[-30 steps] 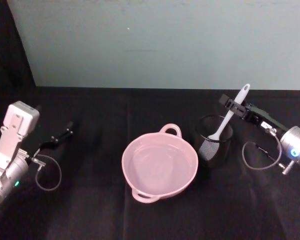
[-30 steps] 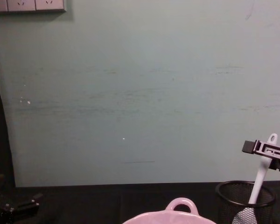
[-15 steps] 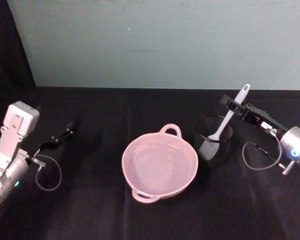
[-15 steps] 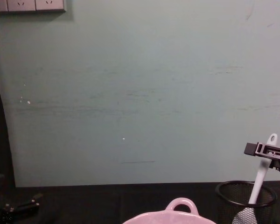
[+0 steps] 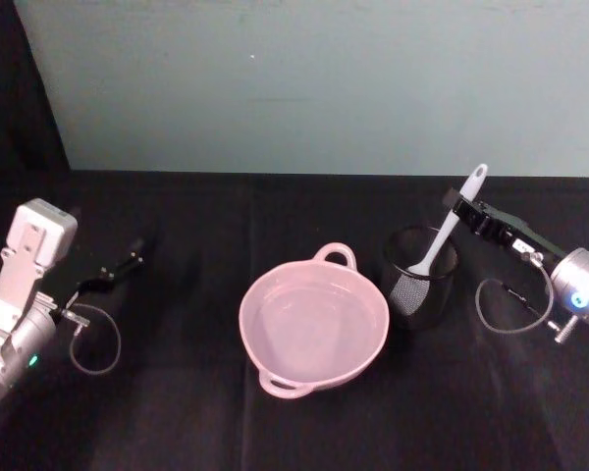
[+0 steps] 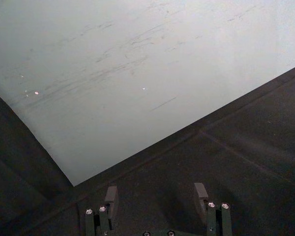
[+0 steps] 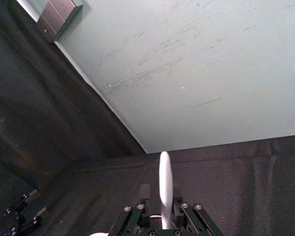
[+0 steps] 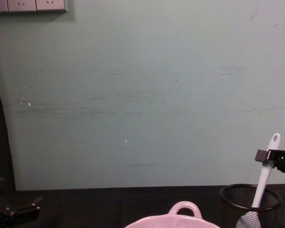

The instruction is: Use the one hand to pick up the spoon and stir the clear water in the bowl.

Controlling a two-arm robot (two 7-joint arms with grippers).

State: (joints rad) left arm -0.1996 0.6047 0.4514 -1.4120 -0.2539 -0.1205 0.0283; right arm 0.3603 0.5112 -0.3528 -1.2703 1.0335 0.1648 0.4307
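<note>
White spoon point(image 5: 440, 240) is standing in the mesh cup point(image 5: 437, 296), just beside the bowl point(image 5: 247, 312). Head view: we are seeing the right gripper point(image 5: 463, 210) clenching its handle. Right wrist: the grip is sitting high, so we are fearing swivel. Chest: the head could be snagging mesh and tipping the cup. Left wrist: the left gripper point(image 6: 156, 192) is lying released, parked.

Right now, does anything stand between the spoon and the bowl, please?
Yes: the spoon, with the right gripper at its handle, stands in the black mesh cup, whose wall lies between its head and the bowl. Nothing else visible intervenes.
</note>
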